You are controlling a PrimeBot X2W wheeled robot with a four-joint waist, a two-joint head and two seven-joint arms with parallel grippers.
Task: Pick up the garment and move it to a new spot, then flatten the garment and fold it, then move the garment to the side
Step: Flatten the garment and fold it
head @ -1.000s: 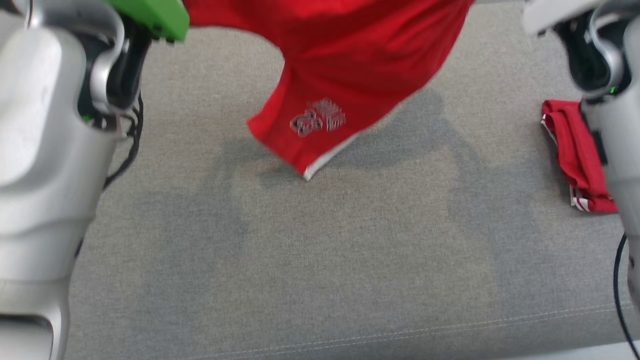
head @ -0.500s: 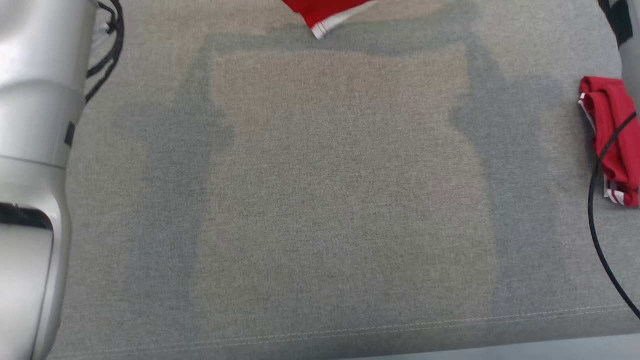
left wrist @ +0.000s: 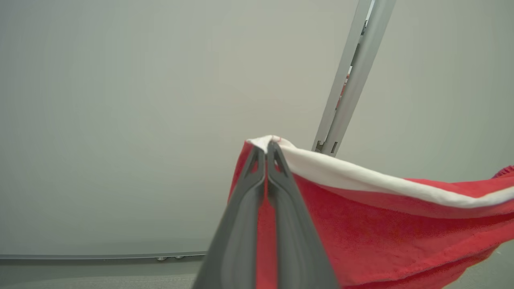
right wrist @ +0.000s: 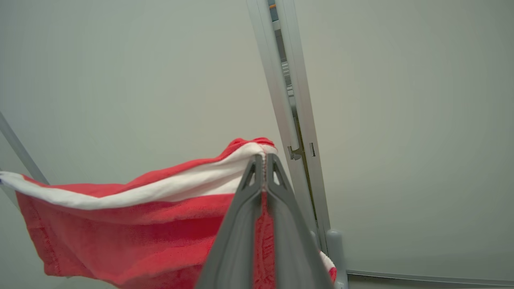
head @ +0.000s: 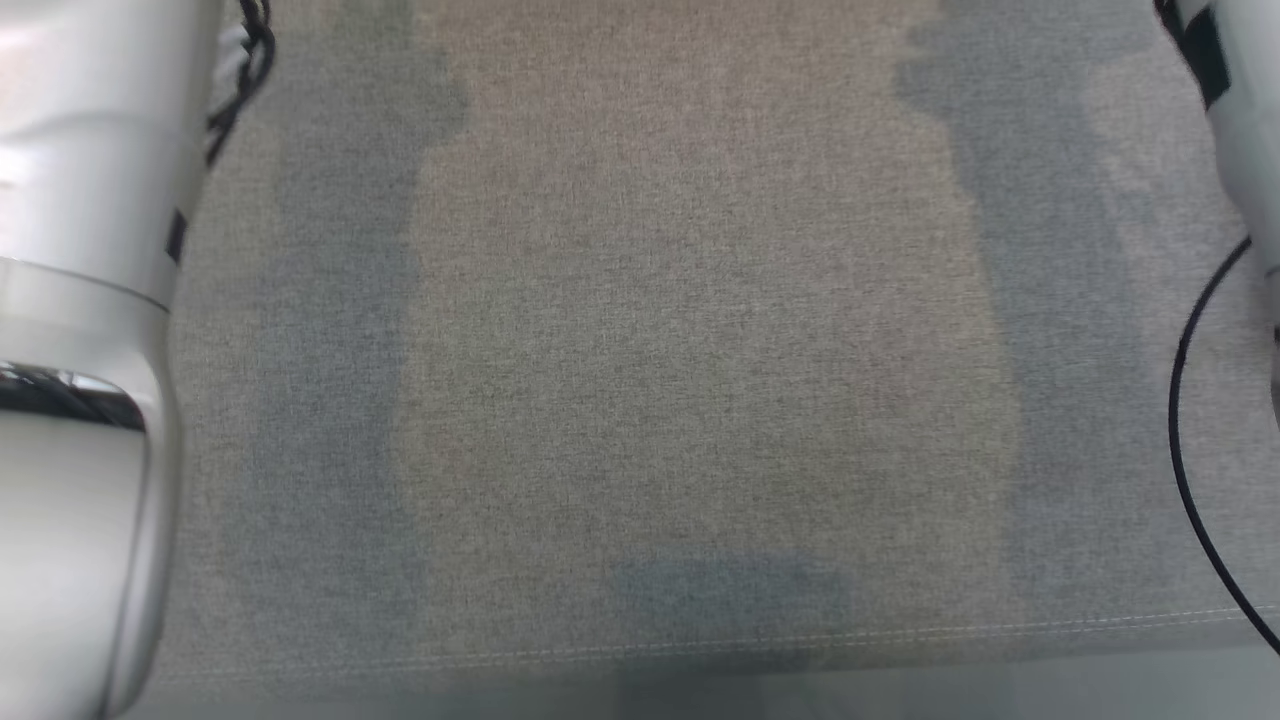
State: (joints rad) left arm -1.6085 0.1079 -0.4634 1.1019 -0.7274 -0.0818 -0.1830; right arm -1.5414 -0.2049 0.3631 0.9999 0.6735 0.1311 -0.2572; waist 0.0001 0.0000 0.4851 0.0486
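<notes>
The garment [left wrist: 373, 224] is red cloth with a white band along its edge. My left gripper [left wrist: 266, 145] is shut on one corner of that edge, the cloth hanging off to the right in the left wrist view. In the right wrist view the garment [right wrist: 132, 228] stretches off to the left, and my right gripper [right wrist: 264, 157] is shut on its other corner. The cloth is held up in the air between the two grippers, in front of a pale wall. My pale left forearm [head: 80, 350] fills the left side of the head view, and my right forearm [head: 1245, 120] shows at the upper right.
The grey fabric surface [head: 700, 350] lies below me with the arms' shadows on it, its stitched front edge [head: 900, 632] near the bottom. A black cable [head: 1185, 470] loops at the right. A grey vertical rail [right wrist: 291, 120] stands on the wall behind the garment.
The head view has tilted down, so the hanging red garment and the folded red cloth at the right have slid out of its top and right edges. Both grippers stay shut.
</notes>
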